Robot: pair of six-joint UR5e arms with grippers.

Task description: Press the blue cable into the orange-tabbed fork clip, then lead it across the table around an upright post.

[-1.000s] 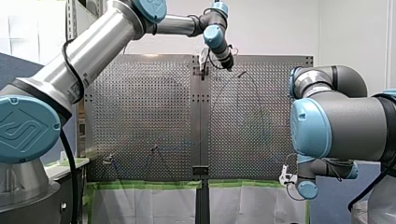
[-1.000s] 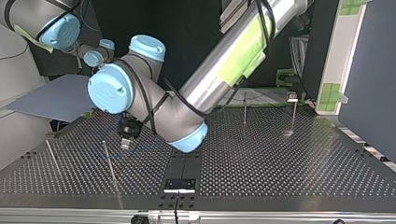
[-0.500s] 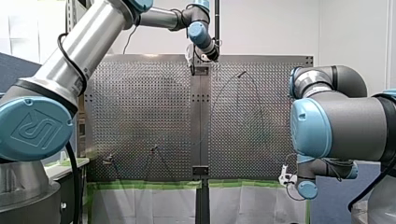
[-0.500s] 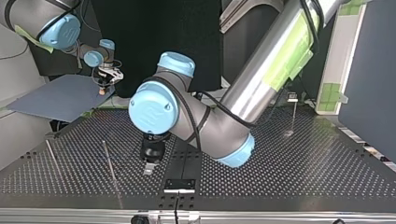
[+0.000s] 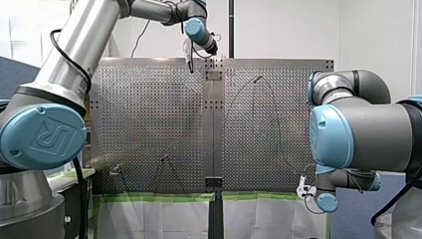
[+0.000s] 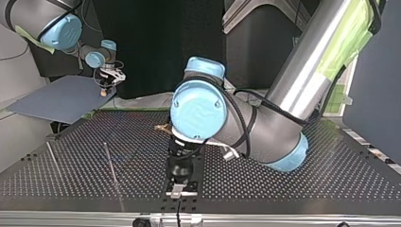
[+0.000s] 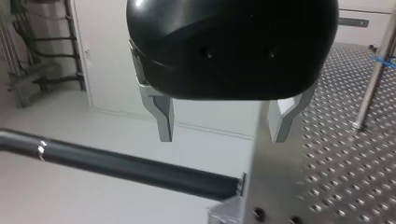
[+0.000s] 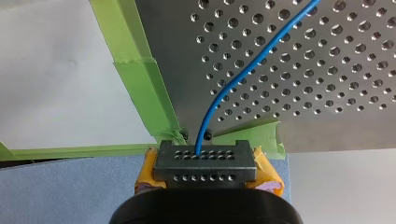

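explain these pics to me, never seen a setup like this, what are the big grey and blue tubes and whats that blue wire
Those tubes are two robot arms at a metal table full of holes. Two pictures are overviews: the front view looks from behind the arms, the top view faces them from across the table. The other two come from cameras on the wrists. The left gripper, over the table's edge, has metal fingers standing open, holding nothing. The right gripper, with yellow pads, hangs beside the table's corner; the blue cable runs straight into it, so it seems to hold the cable's end. Thin upright posts stand on the table, and green tape lines its edge.
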